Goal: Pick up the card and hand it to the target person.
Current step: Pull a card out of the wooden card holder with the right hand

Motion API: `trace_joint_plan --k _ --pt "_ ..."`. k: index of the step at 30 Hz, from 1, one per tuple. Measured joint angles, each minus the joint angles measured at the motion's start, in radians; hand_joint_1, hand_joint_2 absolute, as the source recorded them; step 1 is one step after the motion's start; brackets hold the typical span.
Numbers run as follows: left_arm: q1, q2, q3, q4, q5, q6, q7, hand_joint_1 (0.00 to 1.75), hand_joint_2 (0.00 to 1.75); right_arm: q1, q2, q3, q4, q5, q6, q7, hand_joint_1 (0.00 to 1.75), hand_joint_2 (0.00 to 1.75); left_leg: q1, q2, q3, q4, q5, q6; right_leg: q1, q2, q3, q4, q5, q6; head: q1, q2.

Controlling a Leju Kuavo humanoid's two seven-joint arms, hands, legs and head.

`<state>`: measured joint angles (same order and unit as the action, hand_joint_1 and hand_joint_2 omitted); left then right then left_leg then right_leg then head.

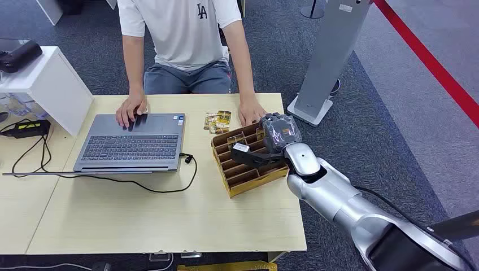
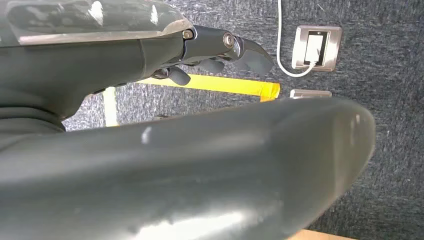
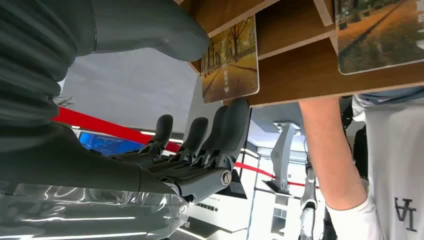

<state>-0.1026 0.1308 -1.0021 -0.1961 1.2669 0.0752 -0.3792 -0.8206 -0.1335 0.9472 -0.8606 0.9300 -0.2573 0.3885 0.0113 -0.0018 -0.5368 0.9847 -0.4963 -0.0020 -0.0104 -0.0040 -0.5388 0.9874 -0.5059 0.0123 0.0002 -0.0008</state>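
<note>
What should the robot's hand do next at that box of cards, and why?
Probably close on the card and lift it out. In the right wrist view, the right hand has its thumb on one side of a card standing in the box and its fingers on the other, so it looks placed to pinch. A firm grip cannot be confirmed. The person sits just beyond the box.

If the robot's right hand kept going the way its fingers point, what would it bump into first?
Probably the autumn-tree picture card standing in the brown slotted wooden card holder: the right hand already reaches over it, fingertips near the card's edge. Contact is unclear.
</note>
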Motion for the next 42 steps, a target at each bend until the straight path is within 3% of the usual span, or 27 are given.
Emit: trace_joint_plan --k 19,24,42 --pt "-0.001 0.000 0.000 0.000 0.000 0.000 0.000 0.00 0.00 -0.009 0.007 0.004 0.040 -0.011 -0.001 0.001 0.84 1.75 0.000 0.000 0.000 0.000 0.000 0.000 0.000 0.000 0.000 0.000 0.000 0.000 0.000 0.000" --pt "-0.001 0.000 0.000 0.000 0.000 0.000 0.000 0.00 0.00 -0.009 0.006 0.012 0.041 -0.013 -0.001 0.004 1.40 1.75 0.000 0.000 0.000 0.000 0.000 0.000 0.000 0.000 0.000 0.000 0.000 0.000 -0.001 0.000" --pt "-0.001 0.000 -0.001 0.000 -0.002 0.001 0.001 0.00 0.00 -0.015 0.006 0.023 0.038 -0.021 -0.005 0.006 1.69 1.75 0.000 0.000 0.001 0.000 0.000 0.000 0.000 0.000 0.001 0.000 0.000 0.000 0.000 0.000"
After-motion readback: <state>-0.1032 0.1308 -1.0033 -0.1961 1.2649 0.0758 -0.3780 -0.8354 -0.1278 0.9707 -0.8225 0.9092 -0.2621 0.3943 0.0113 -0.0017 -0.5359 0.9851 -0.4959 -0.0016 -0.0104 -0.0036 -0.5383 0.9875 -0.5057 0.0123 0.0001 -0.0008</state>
